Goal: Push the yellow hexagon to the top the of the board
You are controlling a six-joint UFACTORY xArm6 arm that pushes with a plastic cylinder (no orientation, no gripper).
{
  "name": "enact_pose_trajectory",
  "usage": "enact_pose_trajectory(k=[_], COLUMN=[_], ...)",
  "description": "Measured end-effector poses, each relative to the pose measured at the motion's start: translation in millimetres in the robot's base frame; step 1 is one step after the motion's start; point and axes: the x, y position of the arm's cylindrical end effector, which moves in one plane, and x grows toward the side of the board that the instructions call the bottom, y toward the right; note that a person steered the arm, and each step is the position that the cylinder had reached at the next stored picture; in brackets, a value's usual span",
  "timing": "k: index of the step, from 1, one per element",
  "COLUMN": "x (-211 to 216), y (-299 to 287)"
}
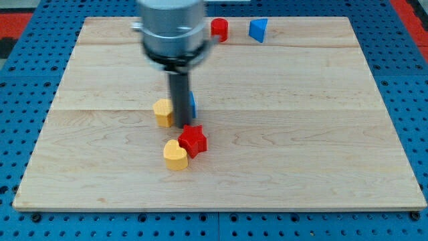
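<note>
The arm comes in from twelve o'clock, its grey cylindrical end housing blurred and filling the upper middle of the view. A straight dark rod drops from the housing toward six o'clock, close to upright. My tip (181, 125) sits at the rod's lower end, near the centre of the view, slightly toward nine o'clock.
</note>
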Motion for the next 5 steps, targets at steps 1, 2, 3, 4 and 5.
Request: enact_pose_trajectory(k=[1, 2, 3, 4, 5], x=[-20, -55, -84, -85, -116], y=[-46, -80, -80, -50, -63])
